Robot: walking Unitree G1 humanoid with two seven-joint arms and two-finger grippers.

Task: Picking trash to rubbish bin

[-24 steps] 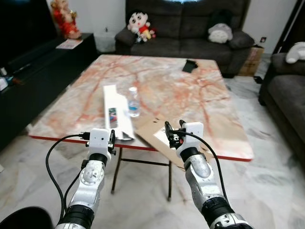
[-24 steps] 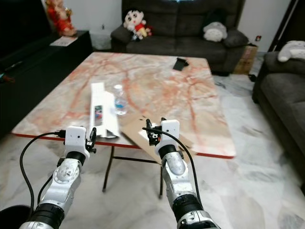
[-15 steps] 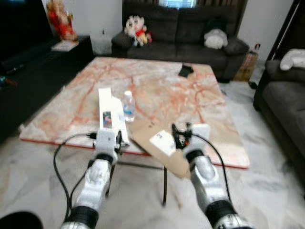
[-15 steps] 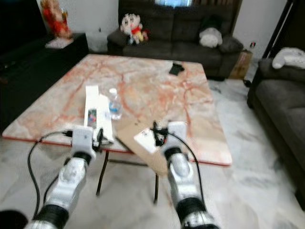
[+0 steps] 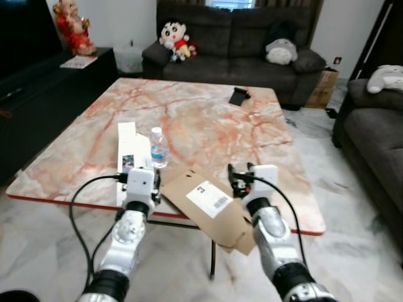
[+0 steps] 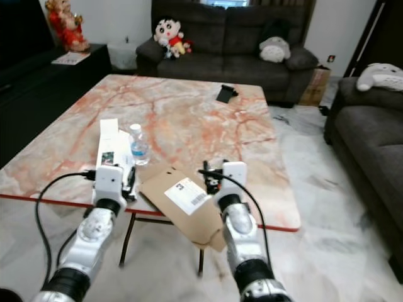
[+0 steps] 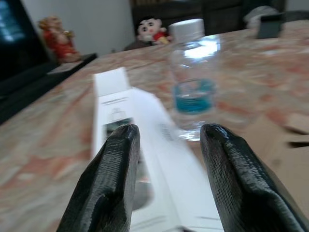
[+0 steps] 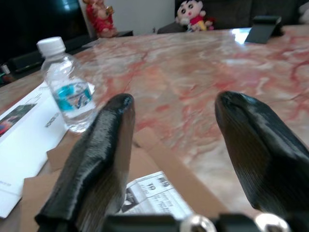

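Note:
On the near part of the marble table [image 5: 208, 119] lie a long white box [image 5: 130, 150], a small clear water bottle [image 5: 158, 147] with a blue label, and a flattened brown cardboard sheet [image 5: 211, 202] that overhangs the front edge. My left gripper [image 7: 166, 145] is open at the table's front edge, just before the white box [image 7: 145, 159], with the bottle [image 7: 193, 82] beyond it. My right gripper [image 8: 174, 121] is open low over the cardboard [image 8: 159, 188]; the bottle [image 8: 67, 96] stands off to one side. Neither gripper holds anything.
A black flat object [image 5: 238, 96] lies at the table's far side. A dark sofa [image 5: 233, 38] with plush toys stands behind, another sofa [image 5: 371, 132] at the right, and a black TV cabinet [image 5: 44, 88] at the left. Marble floor surrounds the table.
The view has closed in on the table. Both arms now reach to its front edge, the right one over the cardboard. Both grippers stay open.

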